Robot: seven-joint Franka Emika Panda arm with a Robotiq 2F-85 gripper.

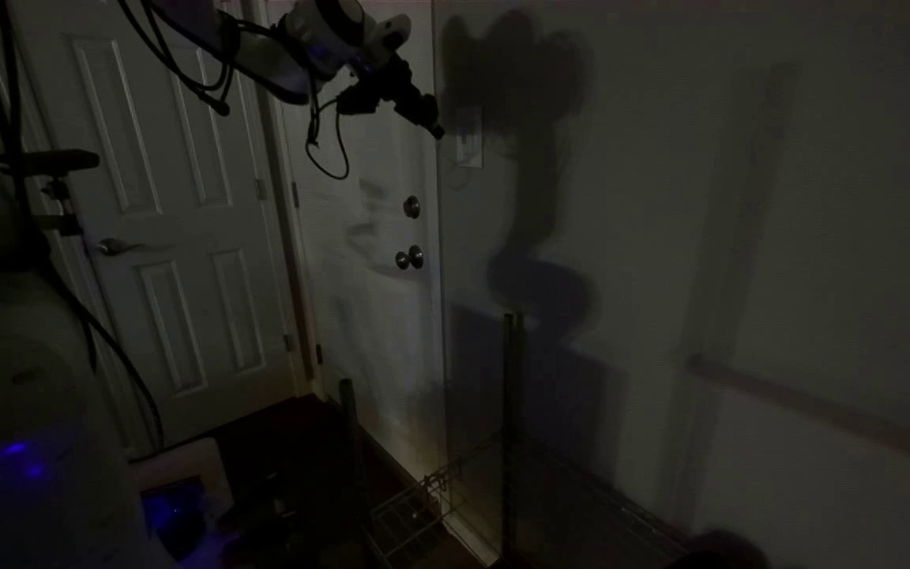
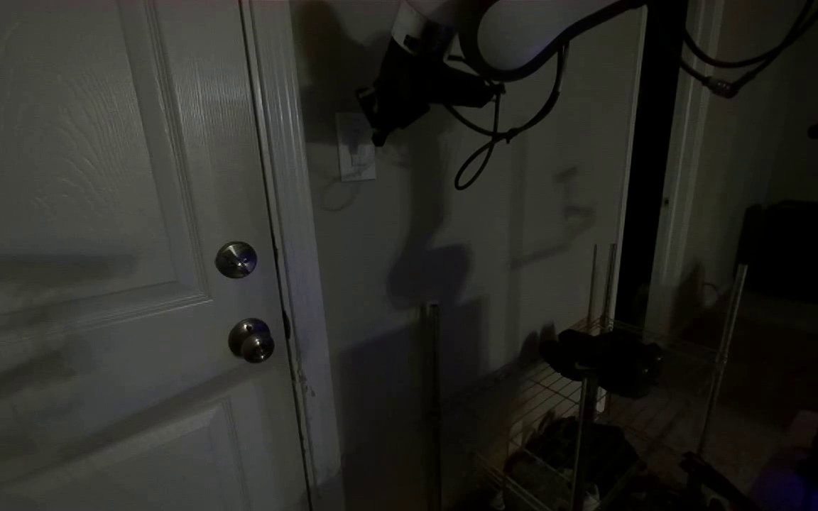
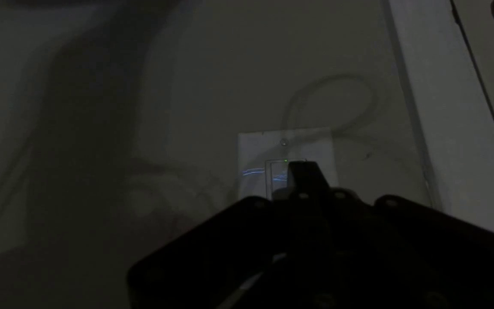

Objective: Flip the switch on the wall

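The switch is a white plate with a rocker and a tiny green light in the wrist view (image 3: 279,150). It is on the plain wall (image 1: 660,237) beside the door frame, and shows in both exterior views (image 1: 471,150) (image 2: 347,162). My black gripper (image 3: 306,169) is shut and empty, its fingertips together over part of the rocker in the wrist view. In both exterior views the fingertips (image 1: 438,131) (image 2: 378,136) are close in front of the plate, pointing down at a slant. I cannot tell whether they touch it. The gripper hides part of the rocker.
The room is dark, with arm shadows on the wall. A white door (image 2: 96,177) with a round knob (image 2: 251,341) and deadbolt (image 2: 236,259) adjoins the switch. A wire shelf (image 2: 544,387) with upright posts stands below. A cable loop (image 2: 476,170) hangs from the wrist.
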